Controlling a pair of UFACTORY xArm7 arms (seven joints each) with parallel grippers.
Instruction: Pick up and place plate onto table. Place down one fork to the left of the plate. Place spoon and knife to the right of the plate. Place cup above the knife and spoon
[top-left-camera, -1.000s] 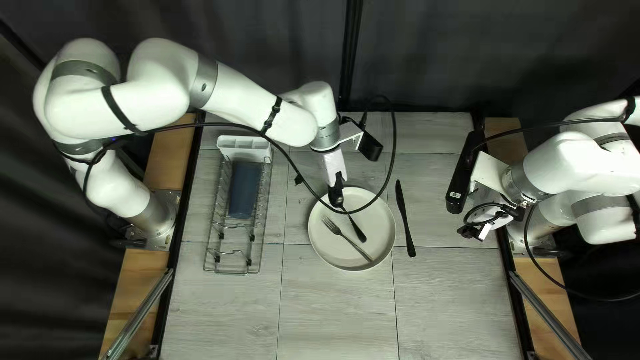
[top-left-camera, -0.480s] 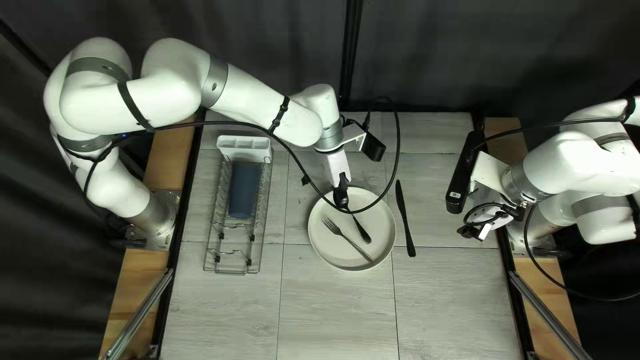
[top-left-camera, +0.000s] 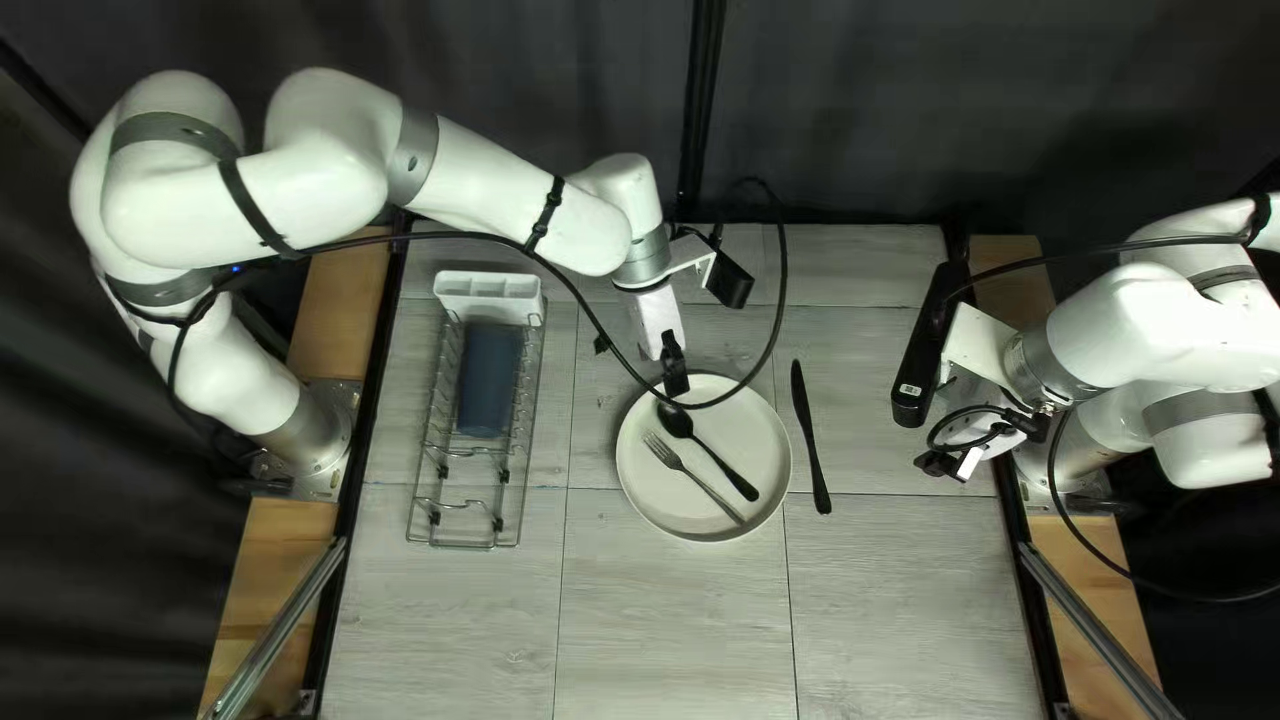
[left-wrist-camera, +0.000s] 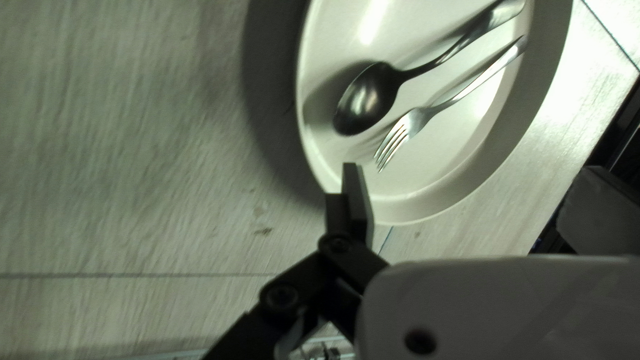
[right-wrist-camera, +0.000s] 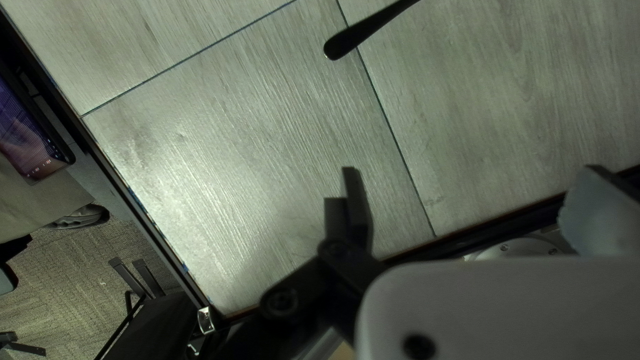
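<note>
Just over the far rim of the plate [top-left-camera: 765, 440] hangs the left pincer [top-left-camera: 676, 380], released and holding nothing. In the left wrist view its one visible finger [left-wrist-camera: 352, 195] stands over the plate's rim, apart from all the cutlery.

The spoon [top-left-camera: 712, 455] lies loose inside the plate, its bowl toward the pincer and its handle slanting away toward the plate's near right rim. The fork [top-left-camera: 697, 482] lies beside it in the plate, nearly parallel, tines at the same end as the spoon's bowl. The two run close together, and I cannot tell whether they touch.

The knife [top-left-camera: 808, 435] rests on the tabletop [top-left-camera: 650, 620] just right of the plate, lengthwise and clear of the rim. The dark blue cup [top-left-camera: 488, 378] lies on its side in a wire rack [top-left-camera: 440, 500] well to the left of the plate, with a white cutlery caddy [top-left-camera: 487, 288] at the rack's far end. A black cable [top-left-camera: 740, 395] from the left arm droops across the plate's far rim, next to the pincer.

The right pincer [top-left-camera: 950, 455] sits released and empty at the tabletop's right edge, well apart from the knife; its wrist view shows only the knife's handle tip [right-wrist-camera: 360, 32] ahead of it.

Bare tabletop lies between rack and plate, and the whole near half is open.
</note>
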